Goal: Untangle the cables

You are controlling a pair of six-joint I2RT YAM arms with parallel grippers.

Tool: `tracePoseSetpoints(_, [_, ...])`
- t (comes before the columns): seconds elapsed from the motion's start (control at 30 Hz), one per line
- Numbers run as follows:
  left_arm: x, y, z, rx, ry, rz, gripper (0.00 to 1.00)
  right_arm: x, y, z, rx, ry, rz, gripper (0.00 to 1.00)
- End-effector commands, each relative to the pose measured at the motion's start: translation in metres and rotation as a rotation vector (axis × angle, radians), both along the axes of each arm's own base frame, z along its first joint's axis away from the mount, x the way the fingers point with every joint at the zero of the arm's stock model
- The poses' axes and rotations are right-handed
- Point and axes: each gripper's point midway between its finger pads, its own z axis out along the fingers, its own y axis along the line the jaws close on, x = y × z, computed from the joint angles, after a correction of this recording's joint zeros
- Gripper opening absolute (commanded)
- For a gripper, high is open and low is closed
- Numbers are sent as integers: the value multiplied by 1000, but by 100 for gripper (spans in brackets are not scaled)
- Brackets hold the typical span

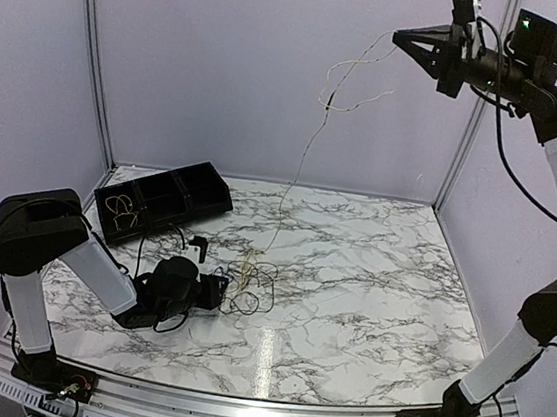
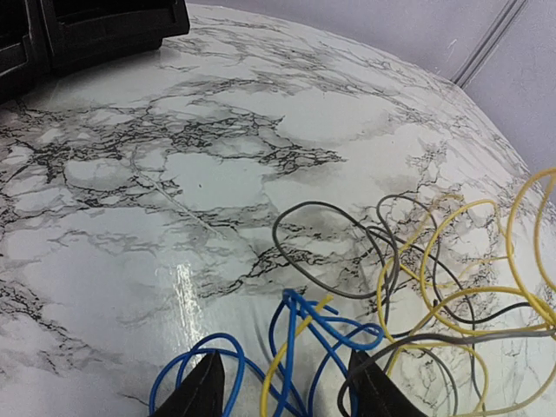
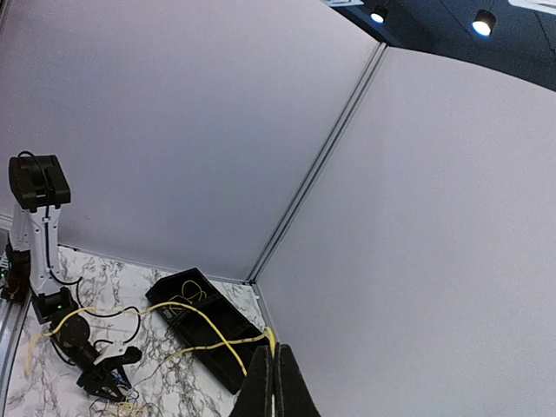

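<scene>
A tangle of yellow, blue, black and grey cables (image 1: 250,284) lies on the marble table. My left gripper (image 1: 221,291) rests low at its left side. In the left wrist view it (image 2: 289,391) is open, with blue cable loops (image 2: 300,339) and a yellow strand between its fingers; grey (image 2: 334,252) and yellow loops (image 2: 486,287) spread to the right. My right gripper (image 1: 397,36) is raised high at the back right, shut on a yellow cable (image 1: 305,151) that hangs down to the tangle. In the right wrist view its fingers (image 3: 261,387) pinch that cable (image 3: 195,317).
A black compartment tray (image 1: 201,185) stands at the back left and holds a coiled yellow cable (image 1: 122,213); it also shows in the right wrist view (image 3: 174,287). The small black object (image 1: 198,246) beside it is part of my left arm. Booth walls enclose the table.
</scene>
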Motion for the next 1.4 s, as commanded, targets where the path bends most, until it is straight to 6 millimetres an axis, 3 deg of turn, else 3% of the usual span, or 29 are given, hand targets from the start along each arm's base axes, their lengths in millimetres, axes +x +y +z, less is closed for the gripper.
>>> tracePoseSetpoints(0.0, [-3, 2, -13, 35, 21, -15, 51, -5, -3, 2, 10, 17, 37, 0])
tracePoseSetpoints(0.1, [-3, 0, -15, 41, 23, -25, 51, 0, -3, -6, 3, 35, 28, 0])
tracePoseSetpoints(0.23, [-4, 2, -7, 38, 7, -30, 51, 11, 0, -34, -27, 92, 20, 0])
tracePoseSetpoints(0.33, [-9, 2, 14, 24, -34, -70, 54, 17, 3, -57, -47, 143, 14, 0])
tracePoseSetpoints(0.47, [-24, -9, 62, 7, -123, -216, 60, 24, 3, -89, -83, 211, -7, 0])
tracePoseSetpoints(0.63, [-28, -2, 101, 61, -201, -248, 64, 27, -5, -145, -144, 323, -42, 0])
tracePoseSetpoints(0.7, [-32, -8, 111, 70, -227, -304, 66, 29, -12, -168, -161, 367, -61, 0])
tracePoseSetpoints(0.8, [-41, -36, 122, 73, -242, -454, 68, 32, -19, -195, -180, 415, -103, 0])
tracePoseSetpoints(0.9, [-38, -64, 134, 55, -262, -540, 69, 32, -22, -206, -173, 445, -113, 0])
tracePoseSetpoints(0.97, [-33, -86, 144, 43, -292, -595, 69, 31, -22, -207, -166, 453, -111, 0])
tracePoseSetpoints(1.1, [-24, -126, 145, 36, -315, -689, 68, 31, -21, -202, -147, 453, -103, 0])
tracePoseSetpoints(1.2, [-21, -153, 148, 12, -330, -755, 61, 32, -20, -200, -137, 457, -99, 0])
tracePoseSetpoints(1.37, [-17, -181, 154, -20, -348, -800, 58, 34, -19, -197, -128, 461, -94, 0])
